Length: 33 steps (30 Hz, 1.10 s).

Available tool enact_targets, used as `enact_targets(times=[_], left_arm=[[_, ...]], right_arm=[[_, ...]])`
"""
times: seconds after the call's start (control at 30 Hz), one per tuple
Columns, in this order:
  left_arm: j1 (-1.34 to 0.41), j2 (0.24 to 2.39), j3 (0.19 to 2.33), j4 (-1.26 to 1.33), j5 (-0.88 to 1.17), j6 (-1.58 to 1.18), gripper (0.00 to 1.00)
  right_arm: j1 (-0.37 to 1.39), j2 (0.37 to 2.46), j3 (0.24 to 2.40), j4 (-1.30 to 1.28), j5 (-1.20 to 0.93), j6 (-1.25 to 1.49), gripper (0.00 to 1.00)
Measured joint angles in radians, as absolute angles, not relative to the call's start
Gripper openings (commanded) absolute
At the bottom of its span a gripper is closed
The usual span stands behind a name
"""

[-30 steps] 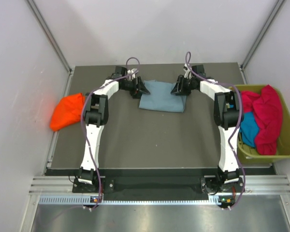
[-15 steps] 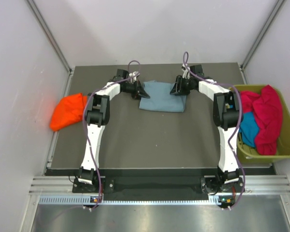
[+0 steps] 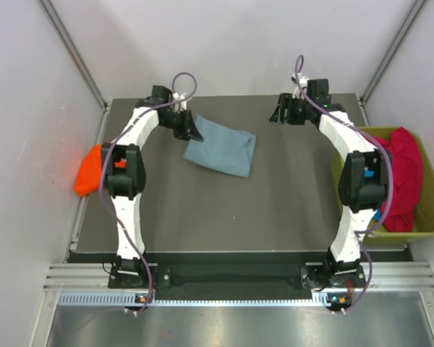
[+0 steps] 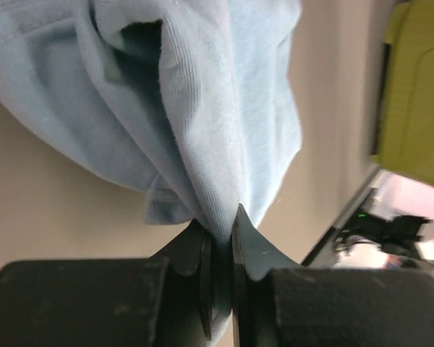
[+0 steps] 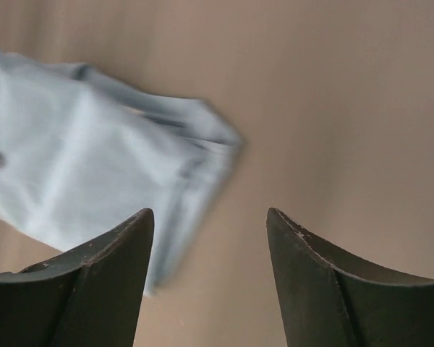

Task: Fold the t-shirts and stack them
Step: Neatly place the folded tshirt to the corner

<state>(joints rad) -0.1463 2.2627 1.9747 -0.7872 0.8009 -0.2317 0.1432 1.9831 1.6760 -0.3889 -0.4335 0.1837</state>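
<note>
Edge of grey-blue t-shirt (image 3: pixel 223 150) pinched in left gripper (image 4: pixel 226 223); right gripper (image 5: pixel 208 214) gapes empty; orange-red t-shirt (image 3: pixel 87 173) half-hidden.

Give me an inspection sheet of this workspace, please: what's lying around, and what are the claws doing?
Surface: dark grey table.
Job's things: grey-blue t-shirt folded, lying askew; orange-red t-shirt bunched at the left edge; crimson-pink t-shirt in the bin.
Clutter: olive-green bin at the right.
Grippers: left gripper shut on the grey-blue t-shirt's edge; right gripper open, empty.
Cables: purple cables looping along both arms.
Surroundings: white walls, metal rail in front.
</note>
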Motion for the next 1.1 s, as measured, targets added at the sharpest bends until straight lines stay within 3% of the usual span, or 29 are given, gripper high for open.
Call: enact_targets(times=[0.53,0.8,1.1], left_arm=[[-0.001,1.932,1.853,-1.121,0.507,0.085,0.00],[0.138,1.748,1.812,-1.187,0.408,0.146,0.00],[0.233,1.723,1.819,-1.217,0.342,0.179,0.00]], right_arm=[[0.099,1.781,1.418,-0.419,-0.355,0.127,0.66],[0.076,1.755,1.401,-0.411,-0.384,0.167,0.66],[0.069,1.762,1.404,-0.404,-0.415,0.213,0.65]])
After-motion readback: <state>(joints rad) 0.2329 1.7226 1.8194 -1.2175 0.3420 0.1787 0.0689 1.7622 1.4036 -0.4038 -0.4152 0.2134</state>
